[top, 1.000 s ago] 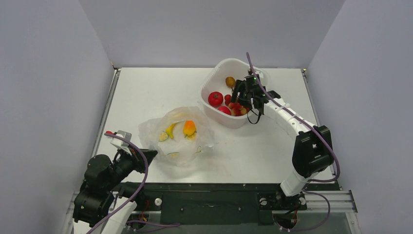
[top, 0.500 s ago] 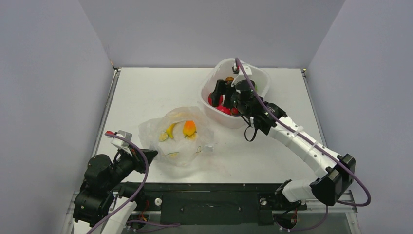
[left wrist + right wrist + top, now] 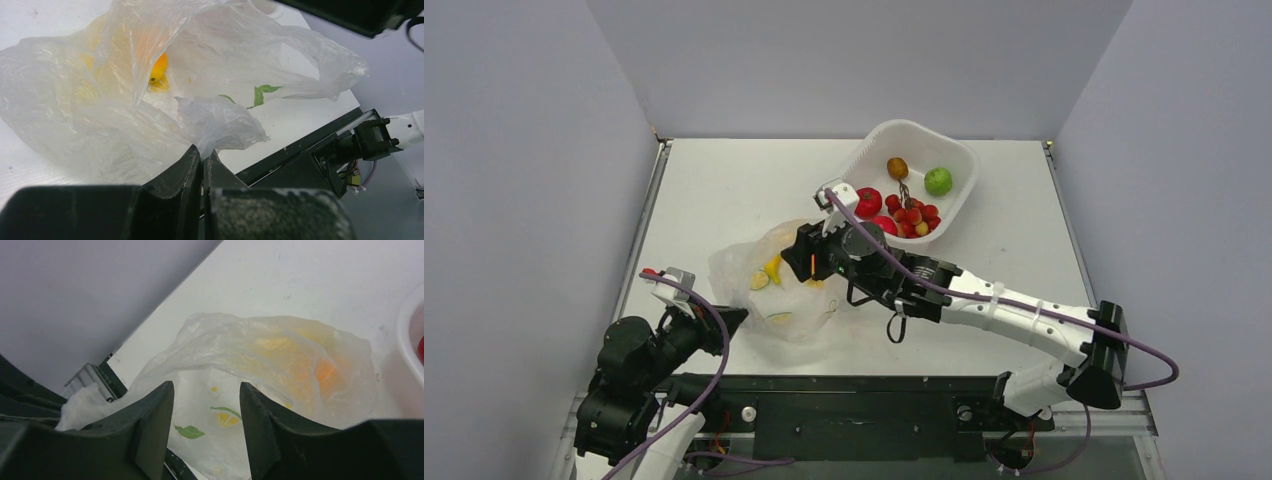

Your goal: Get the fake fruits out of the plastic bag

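My left gripper [image 3: 203, 156] pinches the plastic bag [image 3: 100, 115]; my right gripper [image 3: 206, 390] gapes empty above it, one orange fruit [image 3: 159, 67] inside.

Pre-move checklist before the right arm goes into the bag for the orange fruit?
1. Edge of bag pinched in shut left claw: ok.
2. Opening of right claw, nothing held: ok.
3. That claw over the bag: ok.
4. Sight of orange fruit inside bag: ok.
5. Bag mouth facing right claw: cannot tell.
6. Room in tub for it: ok.
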Controlling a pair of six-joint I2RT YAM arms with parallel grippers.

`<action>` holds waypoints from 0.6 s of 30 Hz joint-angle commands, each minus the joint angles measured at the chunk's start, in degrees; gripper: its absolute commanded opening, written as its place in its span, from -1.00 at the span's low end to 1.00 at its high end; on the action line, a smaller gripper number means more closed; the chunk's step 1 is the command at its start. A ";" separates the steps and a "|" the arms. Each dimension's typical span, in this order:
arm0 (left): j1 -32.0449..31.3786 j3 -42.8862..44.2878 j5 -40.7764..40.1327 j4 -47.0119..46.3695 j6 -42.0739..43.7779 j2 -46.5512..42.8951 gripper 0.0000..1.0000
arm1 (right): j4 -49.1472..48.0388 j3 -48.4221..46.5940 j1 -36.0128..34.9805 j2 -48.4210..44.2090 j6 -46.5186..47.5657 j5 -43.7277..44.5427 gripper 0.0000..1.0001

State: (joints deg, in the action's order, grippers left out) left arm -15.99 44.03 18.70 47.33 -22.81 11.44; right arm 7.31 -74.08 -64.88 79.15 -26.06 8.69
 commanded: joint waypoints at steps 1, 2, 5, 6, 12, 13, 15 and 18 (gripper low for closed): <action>0.41 -0.06 0.52 -2.28 0.87 -0.30 -1.00 | -3.29 2.56 -1.19 4.55 -0.73 2.41 -0.11; 0.49 -0.08 0.61 -2.30 0.85 -0.24 -1.00 | -3.60 2.90 -1.84 5.23 -0.15 3.29 -0.17; 0.52 -0.01 0.78 -2.18 0.92 0.21 -1.00 | -3.12 3.35 -3.18 9.46 1.65 5.85 -0.23; 0.52 -0.02 0.78 -2.17 0.96 0.28 -1.00 | -2.42 3.16 -3.70 10.41 2.45 7.51 -0.24; 0.52 -0.03 0.92 -2.24 0.99 0.23 -1.00 | -1.00 2.22 -4.62 17.96 5.64 16.16 -0.23; 0.52 -0.06 0.93 -2.22 1.01 0.24 -1.00 | -0.82 1.98 -4.72 19.65 6.15 17.62 -0.22; 0.48 -0.05 1.01 -2.24 1.01 0.27 -1.00 | -0.17 0.78 -4.80 21.89 6.71 21.23 -0.14; 0.56 -0.09 1.15 -2.32 1.05 0.43 -1.00 | 0.04 -1.37 -4.67 25.25 7.18 24.27 -0.07</action>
State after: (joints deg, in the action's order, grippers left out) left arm -15.92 44.01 18.74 47.33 -22.79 11.42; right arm 7.62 -71.31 -69.52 101.91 -20.93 24.69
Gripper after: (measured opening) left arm 0.007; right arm 0.452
